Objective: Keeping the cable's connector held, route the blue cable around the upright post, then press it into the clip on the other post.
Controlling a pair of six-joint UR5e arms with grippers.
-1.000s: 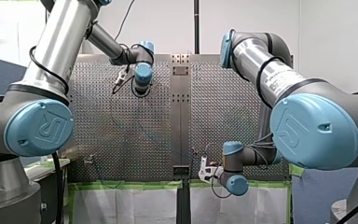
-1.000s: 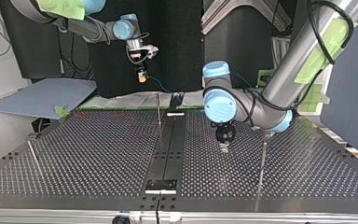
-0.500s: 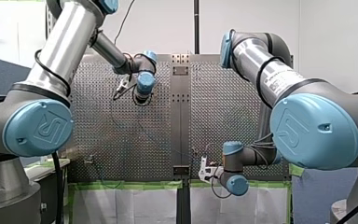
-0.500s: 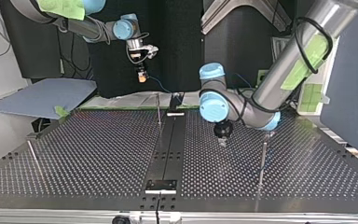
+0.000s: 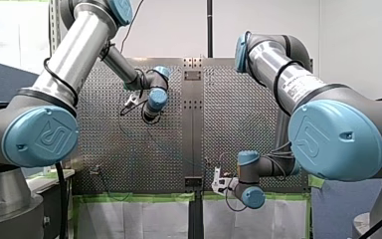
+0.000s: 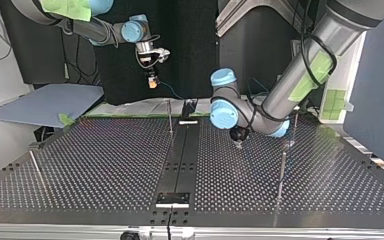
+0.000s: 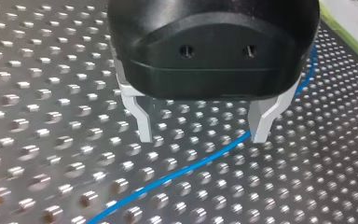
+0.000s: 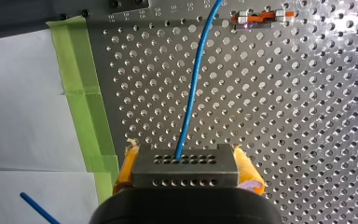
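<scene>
Clamping hard on the grey connector [image 8: 186,175] with my right end effector [image 8: 185,161], yellow pads [image 8: 127,163] pressed against both its ends. Holding it up in the air, off the counter [image 6: 105,165], left of the dark centre strip [image 6: 180,155] in the top view and beyond that strip's far end. Feeding the blue cable [image 8: 191,93] straight out of the connector's face and away ahead over the perforated plate, passing just beside a small orange fitting [image 8: 259,17].

Over to my left end effector [image 7: 203,138] now: hovering low above the counter, right of the centre strip in the top view, metal fingers [image 7: 142,121] spread wide apart and gripping nothing. Catching the cable again beneath that gap, flat on the holes, slanting across and skimming right by one fingertip; touching or not, cannot tell.

Noting a thin upright post [image 6: 170,117] just left of the strip near its far end, and a second post [image 6: 282,170] well to the strip's right.
</scene>
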